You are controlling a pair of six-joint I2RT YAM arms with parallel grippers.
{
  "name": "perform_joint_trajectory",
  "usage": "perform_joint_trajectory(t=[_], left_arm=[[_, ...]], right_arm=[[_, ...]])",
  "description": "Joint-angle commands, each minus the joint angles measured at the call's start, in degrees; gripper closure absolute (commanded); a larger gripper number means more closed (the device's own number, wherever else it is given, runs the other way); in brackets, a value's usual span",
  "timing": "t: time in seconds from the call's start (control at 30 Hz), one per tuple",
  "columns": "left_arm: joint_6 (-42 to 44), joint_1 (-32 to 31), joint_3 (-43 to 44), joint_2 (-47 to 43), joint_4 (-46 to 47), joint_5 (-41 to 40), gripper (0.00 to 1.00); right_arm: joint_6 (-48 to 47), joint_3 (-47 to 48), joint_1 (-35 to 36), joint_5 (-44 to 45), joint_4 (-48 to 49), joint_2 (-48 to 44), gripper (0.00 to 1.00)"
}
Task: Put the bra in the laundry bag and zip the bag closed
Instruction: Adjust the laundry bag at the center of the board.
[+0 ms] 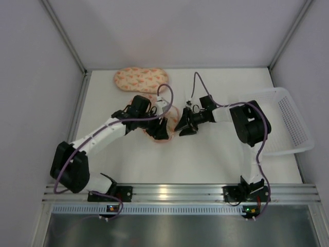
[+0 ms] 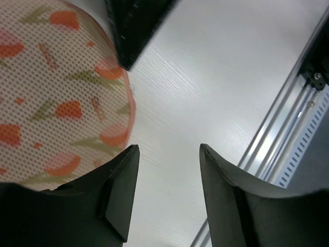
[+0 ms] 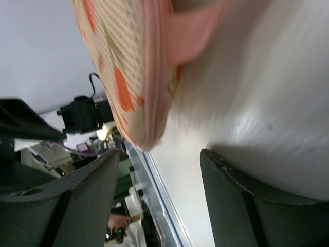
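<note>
Shows the laundry bag (image 2: 56, 98) lying flat on the white table (image 1: 205, 159), patterned side up, largely covered from above by the left gripper. Puts the left gripper (image 2: 168, 154) at the bag's near edge, jaws spread wide with nothing between them, one finger (image 2: 121, 190) overlapping the bag's rim and the other over bare table. Puts the right gripper (image 3: 159, 154) just right of the bag, likewise wide and holding nothing, the bag's pink edge just ahead of its fingertips. Gives no sight of the bra in any view. Sets a twin pouch (image 1: 140, 80) close behind the bag and a white mesh basket (image 1: 300, 121) well off to the bag's right
</note>
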Motion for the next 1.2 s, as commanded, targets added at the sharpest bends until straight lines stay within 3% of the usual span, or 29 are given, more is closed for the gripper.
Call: perform_joint_trajectory(t=[0.0, 0.1, 0.17, 0.27, 0.3, 0.4, 0.57, 0.8, 0.87, 0.97, 1.1, 1.13, 1.17], left_arm=[[-7.6, 0.1, -6.4, -9.1, 5.8, 3.5, 0.44], [-13.6, 1.9, -12.2, -13.3, 6.0, -0.8, 0.43], [-15.7, 5.3, -15.6, -14.4, 6.5, -0.9, 0.43], [-18.0, 14.5, -16.9, -12.8, 7.0, 2.6, 0.43], [-18.6, 18.0, -16.9, -11.0, 7.0, 3.2, 0.44], [-19.4, 22.0, -16.1, -7.4, 8.2, 4.9, 0.45], [-20.3, 23.2, -13.6, -2.4, 10.4, 2.2, 0.45], [-19.9, 23.4, -8.0, 9.9, 11.2, -1.6, 0.47], [-19.8, 23.4, -6.5, 12.4, 11.2, 0.1, 0.49], [-19.8, 23.0, -3.4, 16.4, 11.2, 1.8, 0.51], [-19.0, 21.5, -0.8, 17.4, 11.3, 2.2, 0.51], [-18.9, 20.9, -0.4, 17.6, 11.5, 2.4, 0.51], [-18.9, 19.7, 0.5, 17.8, 11.7, 2.7, 0.51]], right_arm=[[9.5, 0.2, 0.0, -0.8, 18.8, 1.3, 0.36], [14.4, 1.1, 0.2, -1.1, 24.6, 3.4, 0.38], [12.9, 3.1, 0.2, 0.0, 23.4, 3.7, 0.37], [0.6, 9.4, 0.0, 4.9, 10.3, 2.9, 0.3], [-7.1, 11.5, -0.2, 6.4, 1.7, 3.0, 0.28], [-17.4, 20.7, -0.6, 9.3, -9.4, 5.7, 0.21], [-25.0, 35.0, -0.4, 7.2, -18.1, 14.6, 0.2], [-22.4, 37.8, 2.5, 2.3, -14.4, 19.0, 0.23], [-22.3, 37.0, 3.1, 1.3, -14.1, 18.8, 0.28], [-21.7, 32.9, 4.0, -1.3, -13.1, 16.9, 0.5], [-22.1, 23.6, 3.7, -2.9, -11.8, 11.2, 0.61], [-22.0, 19.1, 3.6, -3.3, -11.3, 8.4, 0.72], [-21.2, 16.9, 3.6, -3.4, -10.5, 7.1, 0.77]])
